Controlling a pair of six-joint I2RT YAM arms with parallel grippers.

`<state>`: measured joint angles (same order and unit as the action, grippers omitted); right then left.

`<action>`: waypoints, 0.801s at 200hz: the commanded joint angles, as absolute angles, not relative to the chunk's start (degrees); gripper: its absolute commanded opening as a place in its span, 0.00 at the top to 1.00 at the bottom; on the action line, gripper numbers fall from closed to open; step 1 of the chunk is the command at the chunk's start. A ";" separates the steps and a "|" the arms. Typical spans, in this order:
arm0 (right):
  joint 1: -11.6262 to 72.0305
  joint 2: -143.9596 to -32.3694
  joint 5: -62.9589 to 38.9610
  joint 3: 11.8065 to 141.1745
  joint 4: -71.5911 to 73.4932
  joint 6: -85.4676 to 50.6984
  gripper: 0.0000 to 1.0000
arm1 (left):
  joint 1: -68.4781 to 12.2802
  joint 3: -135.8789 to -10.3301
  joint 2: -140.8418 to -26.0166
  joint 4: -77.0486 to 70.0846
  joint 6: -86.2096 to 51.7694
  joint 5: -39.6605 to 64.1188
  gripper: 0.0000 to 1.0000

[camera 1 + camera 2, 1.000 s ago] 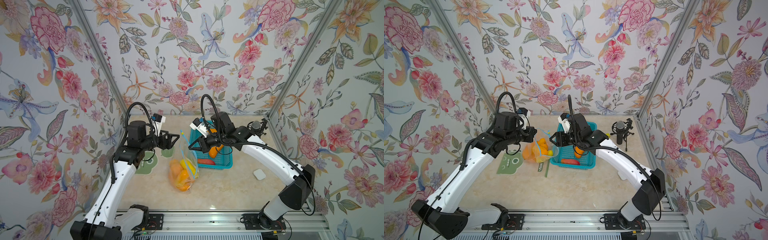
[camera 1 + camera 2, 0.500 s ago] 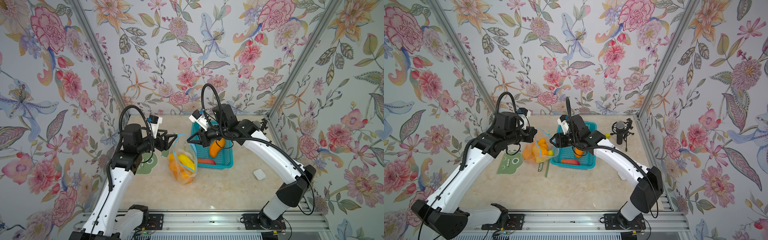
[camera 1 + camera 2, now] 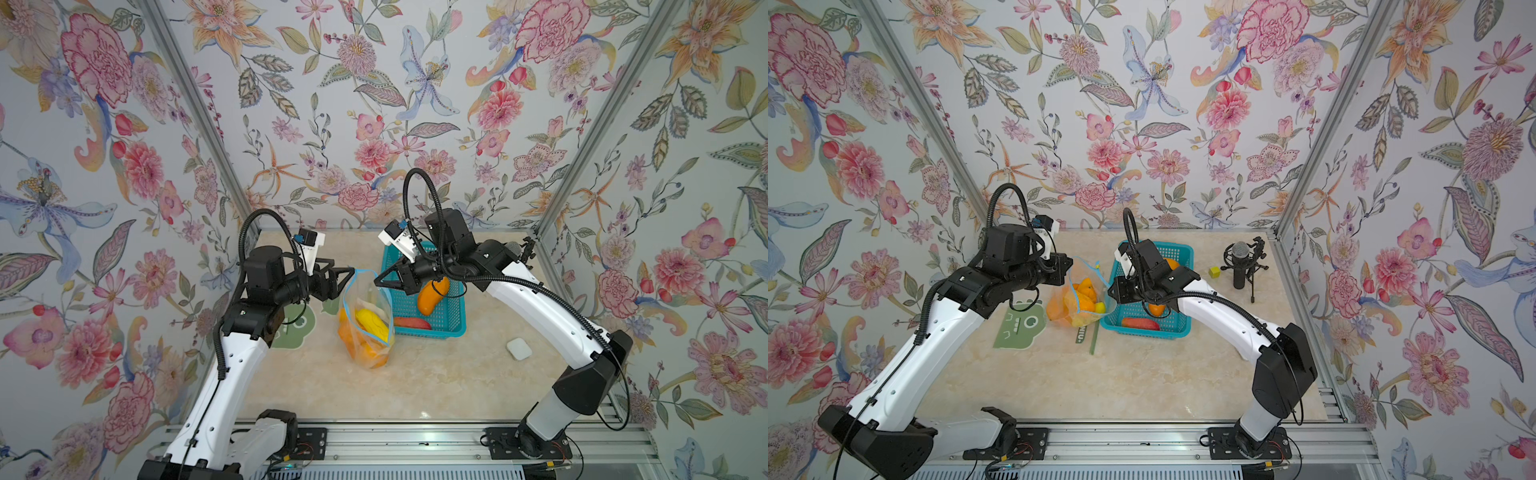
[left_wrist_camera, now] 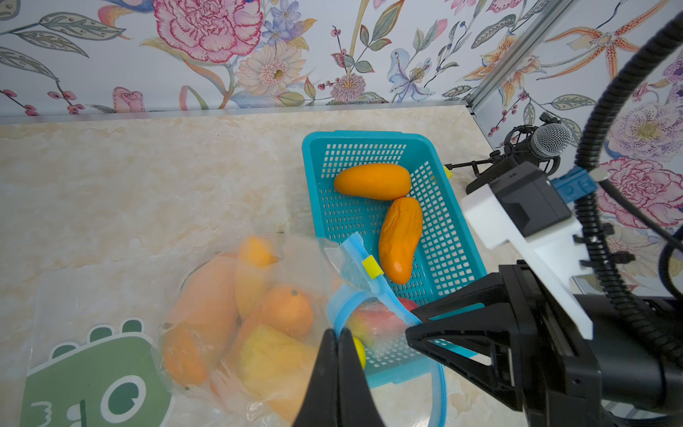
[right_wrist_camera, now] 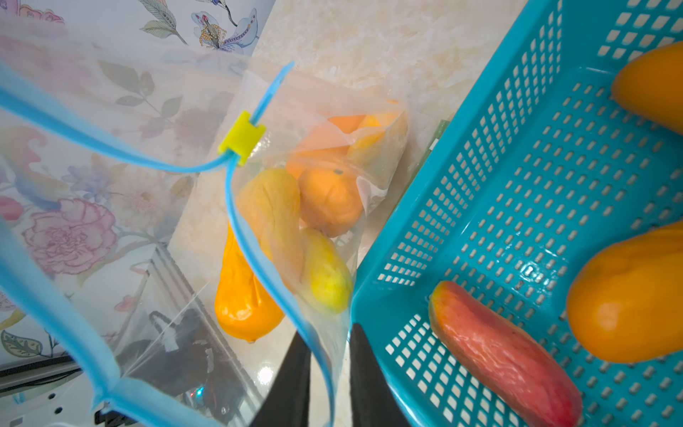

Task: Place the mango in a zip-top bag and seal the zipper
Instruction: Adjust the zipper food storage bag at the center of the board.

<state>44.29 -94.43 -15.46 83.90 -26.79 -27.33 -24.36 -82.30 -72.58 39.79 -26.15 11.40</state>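
The zip-top bag (image 3: 365, 332) is pinched by the left gripper (image 4: 337, 332) and, it seems, the right gripper (image 5: 326, 332), so its mouth is held open between them.

White lettering runs along a narrow green strip (image 3: 1093, 340) lying on the worktop (image 3: 1142, 374) just beside the zip-top bag (image 3: 1077, 299), seen in a top view, but it is too small to read. The green cartoon-face mat (image 4: 74, 380) bears only drawn shapes. No writing can be read anywhere.

Marbled table (image 3: 415, 386) bears teal basket (image 3: 432, 331), green mat (image 3: 291, 337), microphone (image 3: 1240, 270) and perhaps a white case (image 3: 519, 349).
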 commanded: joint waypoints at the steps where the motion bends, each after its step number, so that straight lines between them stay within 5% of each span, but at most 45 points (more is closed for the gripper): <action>1: 44.66 -96.55 -15.04 87.32 -26.18 -27.20 0.95 | -23.64 -83.46 -70.67 39.05 -26.12 11.80 1.00; 94: 45.82 -105.34 -25.31 107.71 -26.28 -26.98 1.00 | -23.73 -85.51 -68.31 39.16 -26.50 19.95 1.00; 160: 45.90 -99.36 -34.48 105.26 -27.61 -26.76 1.00 | -23.73 -84.31 -64.99 32.54 -28.23 35.43 1.00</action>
